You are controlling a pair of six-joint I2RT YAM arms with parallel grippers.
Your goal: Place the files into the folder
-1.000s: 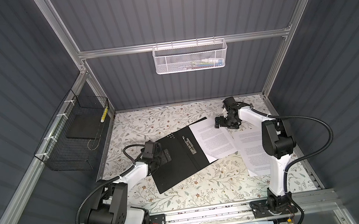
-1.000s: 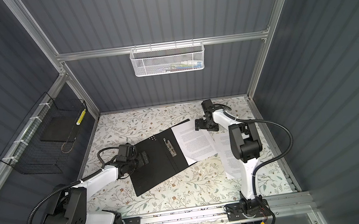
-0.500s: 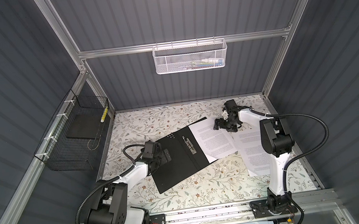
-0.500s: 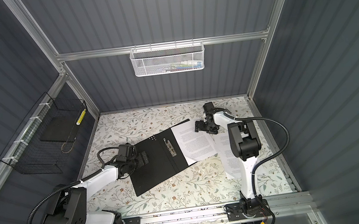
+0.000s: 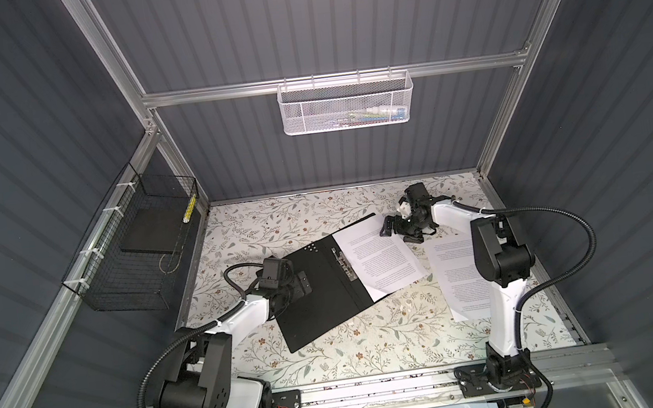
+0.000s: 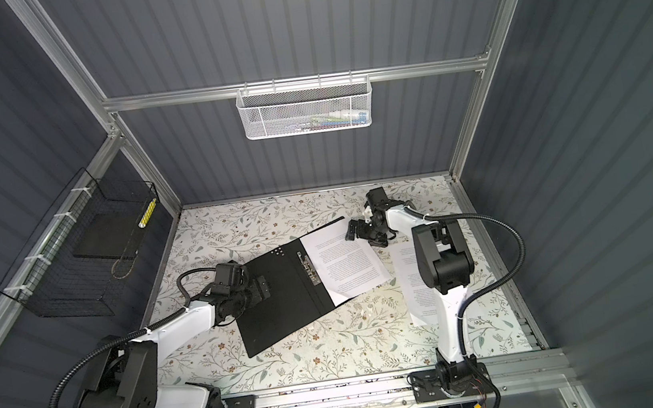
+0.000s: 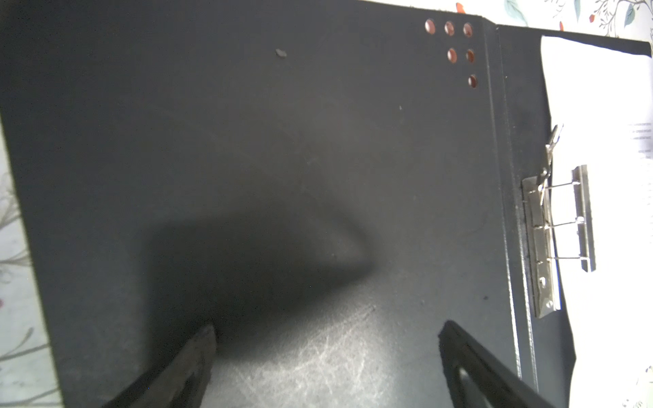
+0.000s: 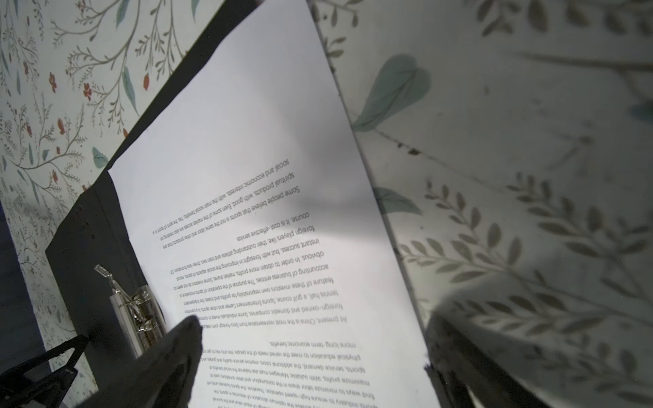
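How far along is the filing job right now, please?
Done: the folder lies open, one sheet lying inside it by the clip. In hand: nothing; the left gripper and right gripper stand open. Left: a second sheet lies on the table, outside the folder.

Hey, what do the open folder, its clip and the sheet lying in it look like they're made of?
Folder: probably stiff card or plastic-coated board, matte black inside, with fine scuffs catching the light.
Clip: metal, shiny silver, with thin wire bars.
Sheet: plain white paper, matte and thin, printed with black text.
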